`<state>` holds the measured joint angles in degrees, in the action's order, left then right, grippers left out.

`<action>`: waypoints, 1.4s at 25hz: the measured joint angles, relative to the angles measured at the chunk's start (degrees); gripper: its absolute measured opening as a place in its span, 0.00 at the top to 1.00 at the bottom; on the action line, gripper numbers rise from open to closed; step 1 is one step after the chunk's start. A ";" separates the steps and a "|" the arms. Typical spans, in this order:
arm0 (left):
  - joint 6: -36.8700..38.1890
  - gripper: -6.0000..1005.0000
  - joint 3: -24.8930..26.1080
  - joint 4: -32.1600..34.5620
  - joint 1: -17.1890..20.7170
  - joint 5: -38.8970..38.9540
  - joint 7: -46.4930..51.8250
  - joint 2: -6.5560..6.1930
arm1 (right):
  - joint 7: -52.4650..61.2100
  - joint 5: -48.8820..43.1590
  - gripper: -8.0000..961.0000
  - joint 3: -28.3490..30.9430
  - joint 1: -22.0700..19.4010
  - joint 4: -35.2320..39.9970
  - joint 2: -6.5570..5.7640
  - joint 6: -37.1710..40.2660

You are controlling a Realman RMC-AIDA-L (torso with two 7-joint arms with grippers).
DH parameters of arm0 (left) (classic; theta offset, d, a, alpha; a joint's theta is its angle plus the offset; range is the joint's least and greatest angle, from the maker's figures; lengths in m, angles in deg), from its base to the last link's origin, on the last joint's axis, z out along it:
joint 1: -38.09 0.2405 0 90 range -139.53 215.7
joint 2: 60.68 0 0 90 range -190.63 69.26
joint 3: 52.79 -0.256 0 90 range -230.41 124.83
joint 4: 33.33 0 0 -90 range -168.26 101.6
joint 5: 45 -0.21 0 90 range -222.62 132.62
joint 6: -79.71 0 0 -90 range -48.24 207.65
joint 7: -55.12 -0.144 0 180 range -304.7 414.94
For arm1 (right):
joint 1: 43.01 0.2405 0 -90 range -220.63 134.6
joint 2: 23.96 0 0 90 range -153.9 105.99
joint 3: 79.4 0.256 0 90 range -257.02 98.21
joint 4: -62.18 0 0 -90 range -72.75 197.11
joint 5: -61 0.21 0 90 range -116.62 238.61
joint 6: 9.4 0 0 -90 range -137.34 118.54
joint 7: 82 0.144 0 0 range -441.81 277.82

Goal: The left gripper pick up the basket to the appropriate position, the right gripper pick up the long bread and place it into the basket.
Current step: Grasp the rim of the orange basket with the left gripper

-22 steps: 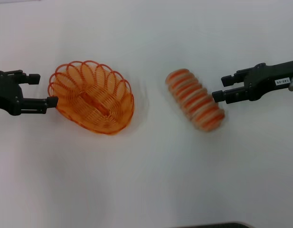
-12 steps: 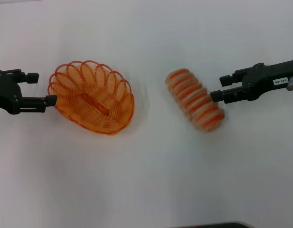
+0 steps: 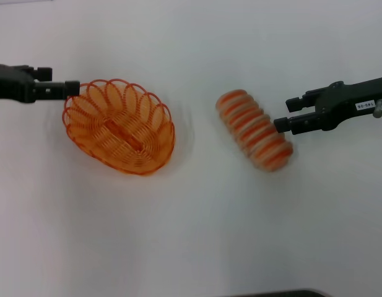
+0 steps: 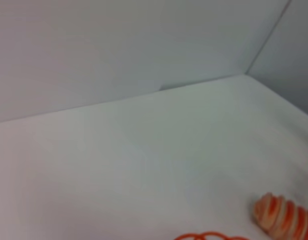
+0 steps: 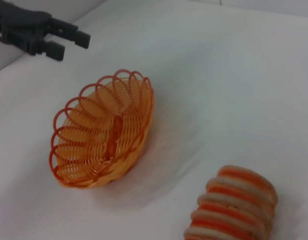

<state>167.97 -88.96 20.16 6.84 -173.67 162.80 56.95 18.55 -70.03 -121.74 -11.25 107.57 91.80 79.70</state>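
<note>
The orange wire basket (image 3: 119, 127) sits on the white table, left of centre; it also shows in the right wrist view (image 5: 101, 135). My left gripper (image 3: 70, 88) is at the basket's far-left rim. In the right wrist view it (image 5: 74, 45) is open, empty and apart from the rim. The long bread (image 3: 256, 130), striped orange and cream, lies at an angle right of centre and also shows in the right wrist view (image 5: 233, 207). My right gripper (image 3: 288, 113) is open just right of the bread, its nearer fingertip (image 3: 281, 124) at the loaf's side.
The white table (image 3: 197, 223) spreads all around. Walls meet in a corner behind it in the left wrist view (image 4: 246, 72), where the bread's end (image 4: 286, 220) and a bit of basket rim (image 4: 208, 236) show. A dark edge (image 3: 277, 293) lies at the table's front.
My left gripper has moved from the basket's left side toward the far-left rim and turned edge-on. The right gripper, bread and basket have stayed in place.
</note>
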 joint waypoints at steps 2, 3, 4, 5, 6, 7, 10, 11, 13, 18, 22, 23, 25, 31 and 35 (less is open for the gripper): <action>0.18 0.13 -0.06 0.30 -0.97 0.05 4.92 0.05 | 0.00 -0.02 0.25 -0.52 0.12 0.02 0.00 0.00; 0.21 0.13 -0.26 0.63 -1.37 -0.08 7.13 0.13 | 0.07 -0.02 0.25 -0.80 0.16 0.03 0.00 0.00; 0.08 0.13 -0.64 0.99 -1.76 -0.41 9.34 0.20 | 0.21 -0.02 0.25 -0.99 0.23 0.04 0.00 0.05; -0.51 0.13 -1.07 1.31 -2.14 -1.12 12.28 0.24 | 0.39 -0.03 0.25 -1.10 0.31 0.04 0.00 0.18; -1.39 0.13 -1.55 1.56 -2.55 -2.02 14.99 0.23 | 0.57 -0.05 0.25 -1.15 0.37 0.05 -0.02 0.29; -2.40 0.13 -2.04 1.57 -2.92 -2.92 17.17 0.23 | 0.73 -0.14 0.25 -1.22 0.46 0.05 -0.04 0.49; -5.43 0.13 -3.87 1.59 -4.19 -5.87 21.85 0.25 | 0.91 -0.38 0.25 -1.30 0.65 0.05 -0.16 0.66; -5.98 0.13 -4.30 1.63 -4.42 -6.43 22.55 0.28 | 0.92 -0.42 0.25 -1.31 0.73 0.05 -0.21 0.66; -7.65 0.13 -5.70 1.77 -5.26 -8.29 24.71 0.35 | 0.93 -0.47 0.25 -1.40 0.92 0.05 -0.30 0.68; -10.44 0.13 -9.64 1.84 -8.13 -15.20 26.81 0.37 | 1.06 -0.54 0.25 -2.81 1.24 0.05 -0.60 0.71; -10.43 0.13 -14.80 1.86 -10.35 -19.95 26.89 0.38 | 1.33 -0.55 0.25 -3.65 1.35 0.07 -0.70 0.71; -10.57 0.13 -15.34 1.86 -10.90 -21.25 27.02 0.49 | 1.35 -0.55 0.25 -3.68 1.38 0.09 -0.72 0.71; -10.69 0.13 -15.63 1.73 -11.88 -23.81 27.07 1.00 | 1.38 -0.56 0.25 -3.70 1.41 0.11 -0.73 0.71; -11.87 0.13 -16.30 1.53 -13.65 -29.84 27.10 3.29 | 1.40 -0.63 0.25 -3.86 1.45 0.14 -0.71 0.36; -13.35 0.13 -18.19 0.42 -14.13 -32.64 27.06 4.29 | 1.41 -0.63 0.25 -4.13 1.54 0.14 -0.70 0.20</action>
<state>154.62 -107.15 20.58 -7.29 -206.31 189.87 61.24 19.96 -70.67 -125.87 -9.71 107.71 91.09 79.90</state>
